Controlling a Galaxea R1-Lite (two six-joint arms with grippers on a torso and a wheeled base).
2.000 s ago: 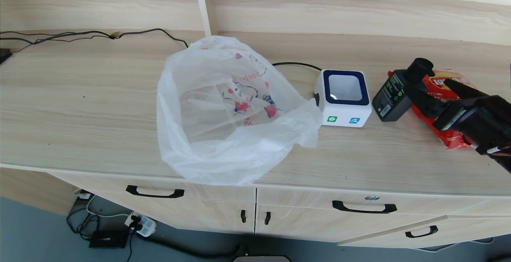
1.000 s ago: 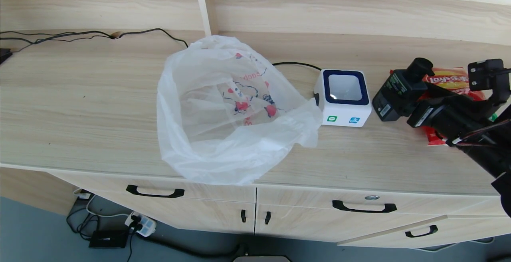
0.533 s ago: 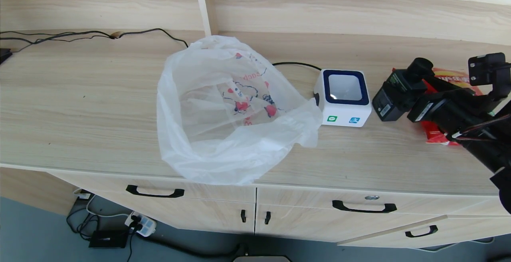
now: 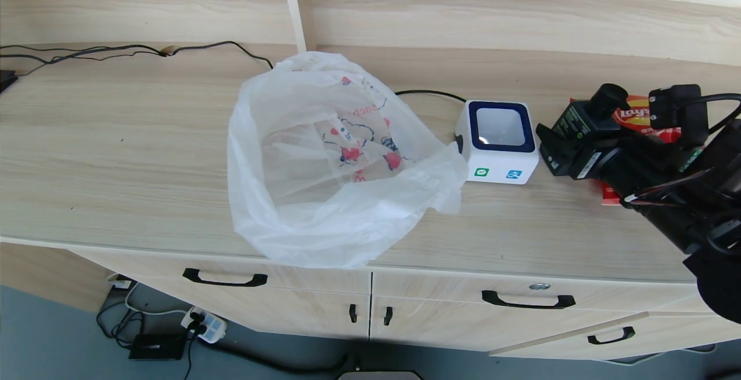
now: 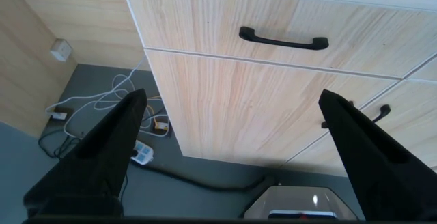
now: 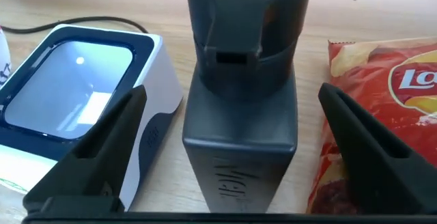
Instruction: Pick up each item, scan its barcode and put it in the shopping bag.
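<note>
While your right tool (image 6: 232, 94) sits spread, straddling dark bottle (image 6: 239, 135) with gaps either side, you look lined up to pinch its flat rigid sides

Bottle lies on wood-grain worktop (image 4: 116, 148) between boxy white scanner (image 4: 499, 139) and crinkly red crisp packet (image 6: 382, 115)

Floppy translucent shopping bag (image 4: 324, 160) gapes beyond scanner, mouth up for drops

Left tool (image 5: 232, 101) spread, idle by drawer fronts (image 5: 225, 101)

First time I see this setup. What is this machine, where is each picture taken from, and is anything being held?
It is a two-armed robot at a wooden counter. The wide picture comes from its head camera; the other two come from cameras on its wrists. On the counter are a white shopping bag, a small white barcode scanner, a black bottle and a red chips bag. The right gripper is open, its fingers either side of the bottle, holding nothing. The left gripper is open too, low down, facing the drawers.
</note>
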